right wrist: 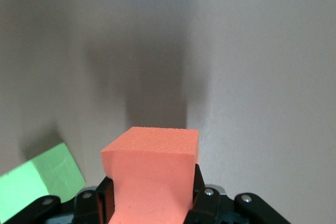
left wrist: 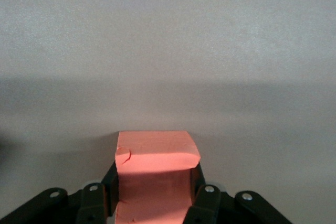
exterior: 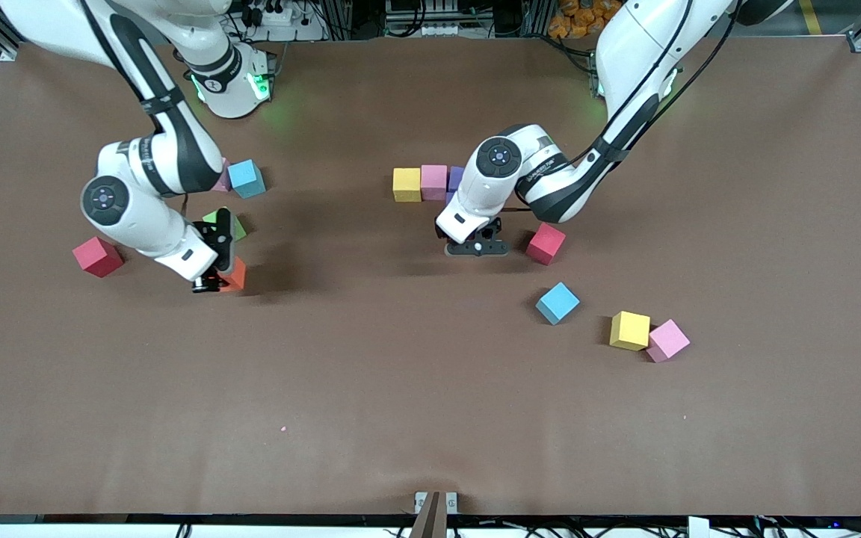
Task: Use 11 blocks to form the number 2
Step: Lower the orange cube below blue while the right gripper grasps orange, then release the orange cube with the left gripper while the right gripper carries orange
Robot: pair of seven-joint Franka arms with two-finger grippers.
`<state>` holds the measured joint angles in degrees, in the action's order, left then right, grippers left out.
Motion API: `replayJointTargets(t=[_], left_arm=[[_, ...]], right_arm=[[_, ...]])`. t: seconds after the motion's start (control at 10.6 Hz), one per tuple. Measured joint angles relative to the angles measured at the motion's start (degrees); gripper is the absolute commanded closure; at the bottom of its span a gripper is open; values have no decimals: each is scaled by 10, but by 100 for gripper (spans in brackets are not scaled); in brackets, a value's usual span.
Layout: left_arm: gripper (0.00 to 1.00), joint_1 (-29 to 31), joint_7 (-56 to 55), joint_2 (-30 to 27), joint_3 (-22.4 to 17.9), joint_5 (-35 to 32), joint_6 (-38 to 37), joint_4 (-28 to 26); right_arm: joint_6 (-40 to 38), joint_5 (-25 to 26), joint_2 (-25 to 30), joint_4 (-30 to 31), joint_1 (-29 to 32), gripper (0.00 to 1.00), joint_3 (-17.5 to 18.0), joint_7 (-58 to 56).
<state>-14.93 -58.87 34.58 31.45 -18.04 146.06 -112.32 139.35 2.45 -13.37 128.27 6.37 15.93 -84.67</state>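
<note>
Two orange blocks are held: your left claw [exterior: 477, 246] grips one [left wrist: 155, 174] beside the started row [exterior: 430, 183]; your right claw [exterior: 210, 282] grips another [right wrist: 149, 174], well apart from it.

Matte, foam-like blocks [exterior: 557, 302] (finely grainy up close) lie on a matte brown table [exterior: 371, 403].

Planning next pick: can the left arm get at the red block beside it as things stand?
Probably not yet. The red block sits clear on the table right beside the left gripper, but its jaws are shut on an orange block, so it must place that first.
</note>
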Motion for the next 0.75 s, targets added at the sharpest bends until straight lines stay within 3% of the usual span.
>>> replayJointTargets(t=[0.75], left_arm=[[55, -2, 0, -2, 1, 0, 0, -5]], right_arm=[[-13, -1, -1, -5, -28, 65, 23, 133]])
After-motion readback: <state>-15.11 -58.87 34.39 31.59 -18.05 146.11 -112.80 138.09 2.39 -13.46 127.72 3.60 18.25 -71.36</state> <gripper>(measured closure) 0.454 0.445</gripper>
